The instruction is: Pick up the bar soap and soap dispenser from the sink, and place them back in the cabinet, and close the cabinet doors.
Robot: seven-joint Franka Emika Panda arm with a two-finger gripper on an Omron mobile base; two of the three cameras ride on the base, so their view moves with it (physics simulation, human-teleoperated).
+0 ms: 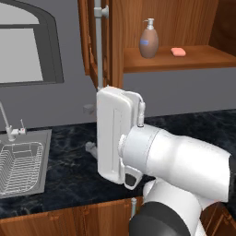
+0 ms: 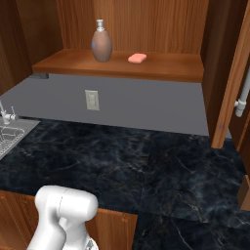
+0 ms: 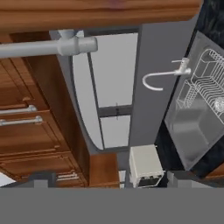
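Note:
The brown soap dispenser [image 1: 149, 39] [image 2: 101, 45] stands upright on the cabinet [image 1: 184, 61] [image 2: 146, 68] shelf, and the salmon bar soap [image 1: 178, 52] [image 2: 137, 58] lies to its right. Both cabinet doors are swung open: the left one [image 1: 87, 37] [image 3: 100, 13] and the right one [image 2: 239, 73]. My gripper [image 1: 90, 128] [image 3: 109, 180] is open and holds nothing. It points left, just below the lower end of the left door's silver bar handle [image 1: 98, 46] [image 3: 43, 47]. The sink [image 1: 39, 152] [image 3: 192, 131] [image 2: 12, 131] lies in the counter to the left.
A wire rack [image 1: 18, 166] sits in the sink, with the faucet [image 1: 7, 124] [image 3: 159, 78] behind it. The window [image 1: 27, 46] [image 3: 113, 87] is on the wall above. A wall outlet [image 2: 91, 99] sits under the shelf. Dark marble counter [image 2: 146, 161] spreads below the cabinet.

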